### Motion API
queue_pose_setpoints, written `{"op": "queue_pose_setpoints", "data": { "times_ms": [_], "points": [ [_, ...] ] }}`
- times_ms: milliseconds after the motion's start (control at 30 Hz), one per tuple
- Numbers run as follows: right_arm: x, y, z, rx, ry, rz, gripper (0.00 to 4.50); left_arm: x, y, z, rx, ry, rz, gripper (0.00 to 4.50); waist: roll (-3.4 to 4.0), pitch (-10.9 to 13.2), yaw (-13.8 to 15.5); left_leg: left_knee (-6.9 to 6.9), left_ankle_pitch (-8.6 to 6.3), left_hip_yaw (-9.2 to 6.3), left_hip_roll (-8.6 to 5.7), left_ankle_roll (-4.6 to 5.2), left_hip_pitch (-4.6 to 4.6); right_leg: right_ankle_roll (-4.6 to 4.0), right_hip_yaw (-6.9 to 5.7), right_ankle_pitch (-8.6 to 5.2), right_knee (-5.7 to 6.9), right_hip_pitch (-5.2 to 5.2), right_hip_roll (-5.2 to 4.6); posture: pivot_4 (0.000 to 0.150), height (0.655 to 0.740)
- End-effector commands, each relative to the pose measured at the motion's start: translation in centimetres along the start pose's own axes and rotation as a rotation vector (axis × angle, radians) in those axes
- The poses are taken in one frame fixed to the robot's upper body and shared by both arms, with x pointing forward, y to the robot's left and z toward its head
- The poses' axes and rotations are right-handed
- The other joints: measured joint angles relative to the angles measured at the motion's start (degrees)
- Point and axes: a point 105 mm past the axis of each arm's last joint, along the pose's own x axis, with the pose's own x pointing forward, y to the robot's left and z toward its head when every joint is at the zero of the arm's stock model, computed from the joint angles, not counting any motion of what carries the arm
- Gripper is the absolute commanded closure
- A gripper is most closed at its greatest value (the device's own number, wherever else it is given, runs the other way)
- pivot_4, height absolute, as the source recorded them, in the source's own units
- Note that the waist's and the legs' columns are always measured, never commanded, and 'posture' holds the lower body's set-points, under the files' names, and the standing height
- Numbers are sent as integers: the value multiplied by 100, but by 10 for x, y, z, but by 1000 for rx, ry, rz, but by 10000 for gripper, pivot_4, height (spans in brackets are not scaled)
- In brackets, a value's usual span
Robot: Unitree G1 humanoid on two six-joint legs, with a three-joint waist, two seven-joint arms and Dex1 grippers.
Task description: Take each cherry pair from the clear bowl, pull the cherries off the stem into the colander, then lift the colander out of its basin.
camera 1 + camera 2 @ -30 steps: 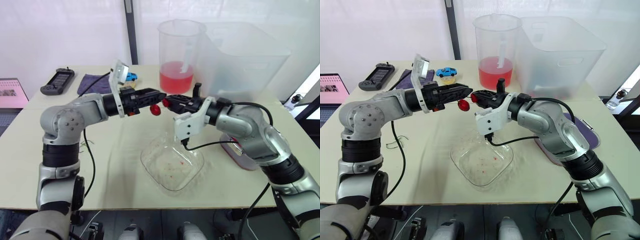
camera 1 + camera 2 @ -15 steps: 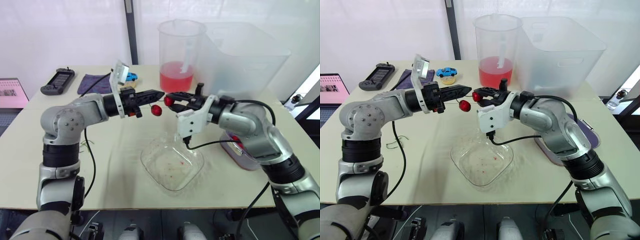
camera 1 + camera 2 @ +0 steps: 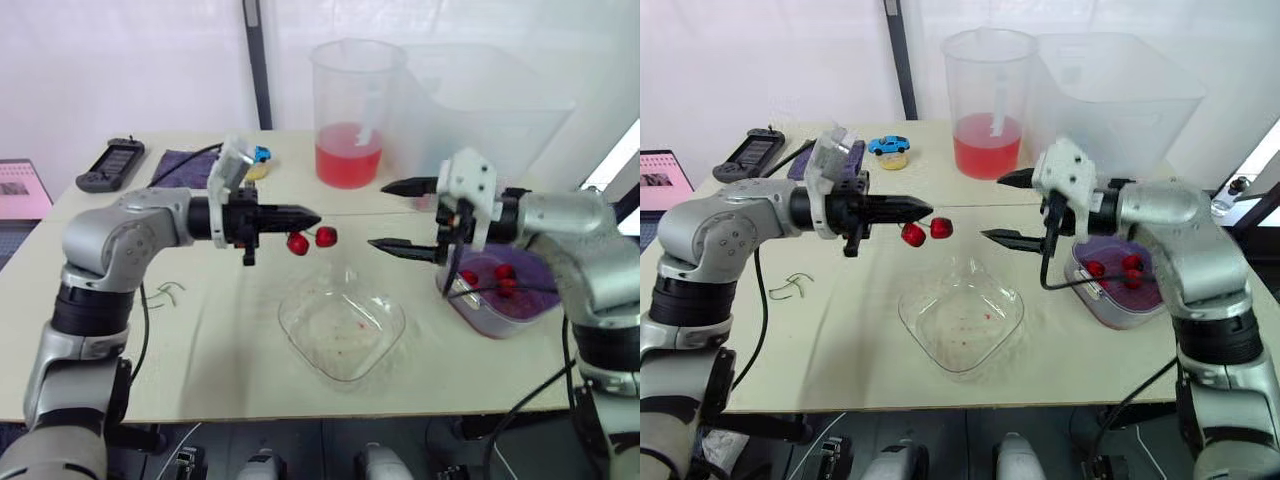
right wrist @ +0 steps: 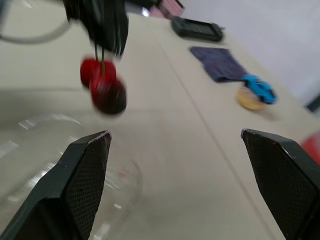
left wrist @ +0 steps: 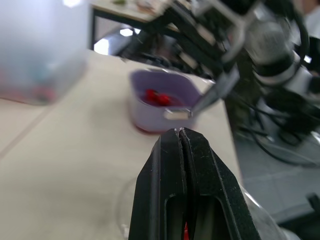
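My left gripper (image 3: 308,216) is shut on the stem of a cherry pair (image 3: 311,240), whose two red cherries hang above the far rim of the clear bowl (image 3: 292,318). The bowl holds only red specks. To the right of the cherries my right gripper (image 3: 395,216) stands wide open, with nothing between its fingers. Its wrist view shows the cherry pair (image 4: 104,88) dangling ahead under the left gripper (image 4: 101,22). The purple colander (image 3: 1116,299), sitting in its basin at the right, holds several red cherries (image 3: 1112,268). It also appears beyond my shut left gripper (image 5: 179,134) as the colander (image 5: 150,111).
A clear pitcher of red liquid (image 3: 352,112) and a large clear tub (image 3: 490,110) stand at the back. A remote (image 3: 110,165), a purple cloth (image 3: 183,165) and a blue toy car (image 3: 888,146) lie at the back left. Loose stems (image 3: 166,292) lie left of the bowl.
My right gripper has opened wide and drawn back to the right, away from the cherries. The pair now hangs from the left gripper alone, which has closed fully on the stem.
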Motion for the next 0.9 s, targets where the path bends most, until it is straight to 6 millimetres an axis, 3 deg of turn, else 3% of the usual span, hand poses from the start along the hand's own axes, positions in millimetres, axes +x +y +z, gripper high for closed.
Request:
{"op": "queue_pose_setpoints", "data": {
  "times_ms": [33, 167, 400, 567, 900],
  "points": [
    [12, 20, 15, 90, -71, 104, 403, 0, -10, 6, 43, 9, -54, 45000, 0, 0, 32, 0, 0, -2, 1, 0, 0, 0, -1, 0, 0, 0, 1, 1500, 7337],
    [32, 39, 5, 226, -60, 167, 403, 3, -9, 11, 36, -16, -64, 45000, -1, 0, 75, 9, -2, 1, -7, 3, -3, 0, 0, 0, 2, 3, -9, 1500, 7337],
    [44, 42, -7, 247, -16, 135, 403, 5, -9, 11, 37, -19, -57, 45000, -1, 0, 56, 10, -2, 0, -11, 3, -4, 0, -2, 0, 2, 1, -11, 1500, 7337],
    [49, 46, -19, 211, 36, 113, 18131, 5, -7, 12, 37, -21, -52, 45000, -1, 0, 49, 8, -1, 2, -10, 3, -4, 1, -1, 0, 3, -2, -10, 1500, 7337],
    [49, 46, -15, 231, 2, 104, 18131, 3, -6, 10, 36, -16, -47, 45000, -1, 0, 53, 8, -2, 1, -10, 3, -4, 1, -1, 0, 3, 0, -10, 1500, 7337]
  ]
}}
